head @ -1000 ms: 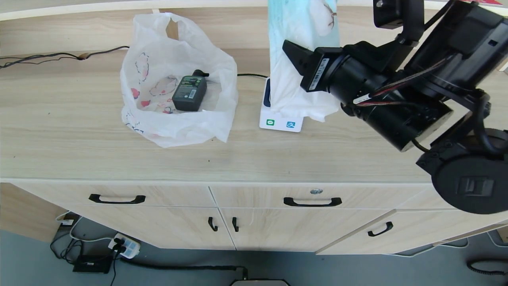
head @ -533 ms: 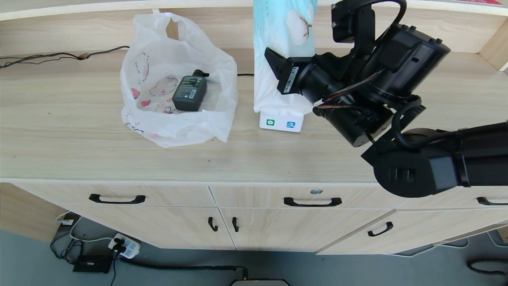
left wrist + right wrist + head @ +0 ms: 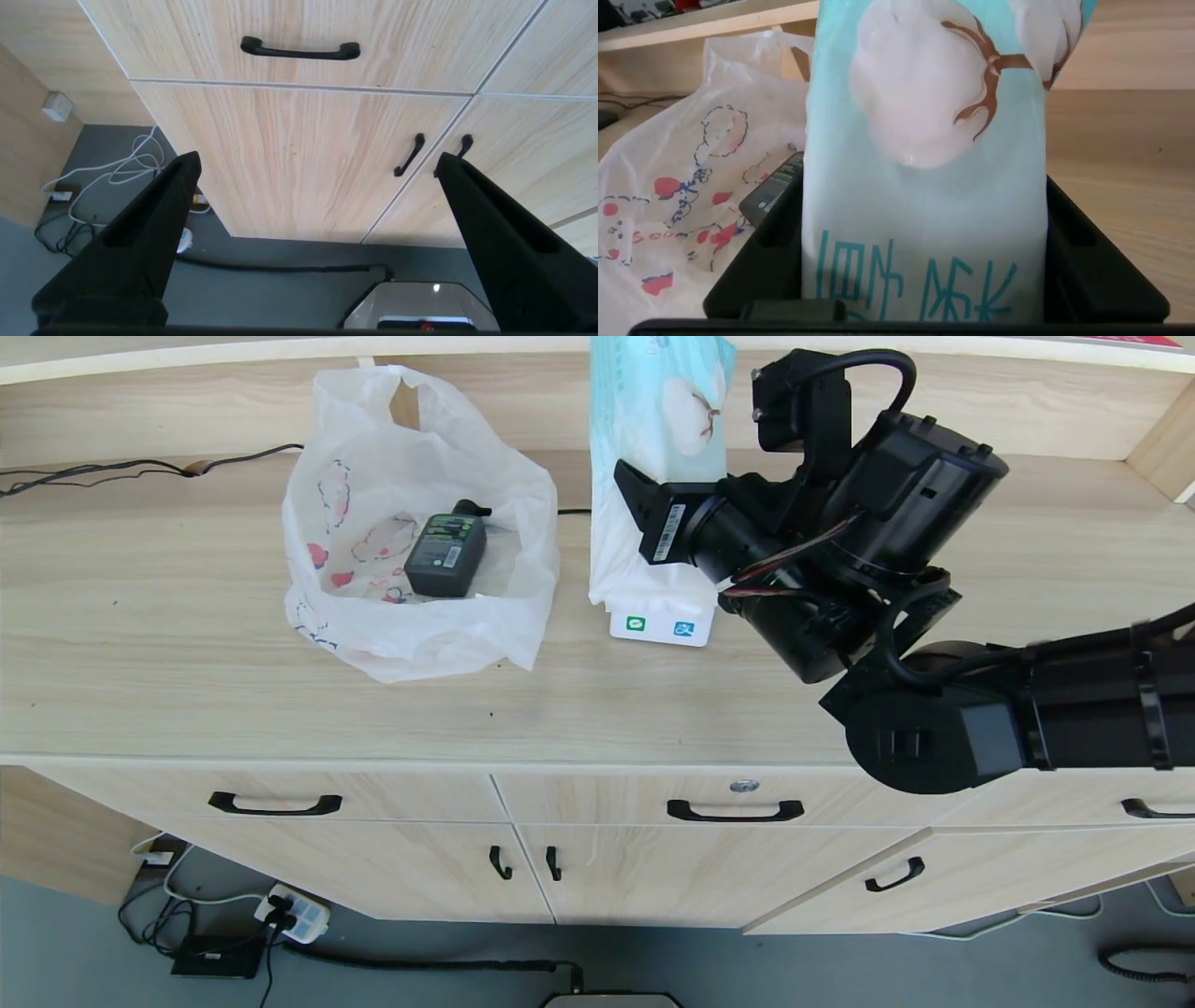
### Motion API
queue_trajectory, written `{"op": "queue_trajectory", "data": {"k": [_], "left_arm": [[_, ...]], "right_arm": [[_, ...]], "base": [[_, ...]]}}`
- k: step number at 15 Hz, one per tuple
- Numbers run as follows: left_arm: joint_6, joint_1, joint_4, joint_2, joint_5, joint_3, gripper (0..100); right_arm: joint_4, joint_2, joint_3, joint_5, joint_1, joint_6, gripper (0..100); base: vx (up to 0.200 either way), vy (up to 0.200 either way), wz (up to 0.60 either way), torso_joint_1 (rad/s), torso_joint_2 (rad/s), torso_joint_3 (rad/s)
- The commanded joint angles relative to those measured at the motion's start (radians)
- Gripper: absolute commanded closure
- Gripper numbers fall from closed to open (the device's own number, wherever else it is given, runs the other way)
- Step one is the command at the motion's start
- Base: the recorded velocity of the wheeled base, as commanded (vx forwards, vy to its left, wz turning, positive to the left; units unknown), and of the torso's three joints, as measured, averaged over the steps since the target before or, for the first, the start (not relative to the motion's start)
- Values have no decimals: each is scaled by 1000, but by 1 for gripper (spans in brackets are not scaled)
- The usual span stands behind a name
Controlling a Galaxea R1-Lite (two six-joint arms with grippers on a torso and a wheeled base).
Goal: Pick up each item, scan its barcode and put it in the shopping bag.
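Tissue pack (image 3: 658,439): soft pale-blue and white packet with a cotton-boll print, held upright over the middle of the bench (image 3: 187,644). Its lower end hangs directly above the barcode scanner (image 3: 661,625). Whether the two touch cannot be told.

Right gripper (image 3: 665,513): jaws closed against the pack's two flat sides at about mid-height. The right wrist view has the packet pinched between both black fingers.

Left gripper (image 3: 318,161): fingers spread wide, nothing between them, held just above bench level, its camera facing the cabinet doors.

Barcode scanner: small white box with a green and a blue mark on its front, near the middle of the bench, just right of the bag.

Shopping bag (image 3: 373,476): thin white printed plastic, mouth open upward, left of the middle and toward the bench's rear edge.

Black item (image 3: 446,553): flat dark object with a green label, lying inside the bag.

Status, as judged: one item bagged; the pack looks to be at the scanning step. Remaining: finish the scan, carry the pack to the bag's open mouth, release.
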Motion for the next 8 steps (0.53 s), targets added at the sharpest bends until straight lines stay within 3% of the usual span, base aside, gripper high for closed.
{"op": "queue_trajectory", "data": {"k": [1,8], "left_arm": [[-1,0,0,0,0,0,0],[-8,-1,0,0,0,0,0]], "right_arm": [[1,7,-2,-1,1,-2,100],[0,-41,21,-36,2,-40,100]], "base": [[0,0,0,0,0,0],[0,0,0,0,0,0]]}}
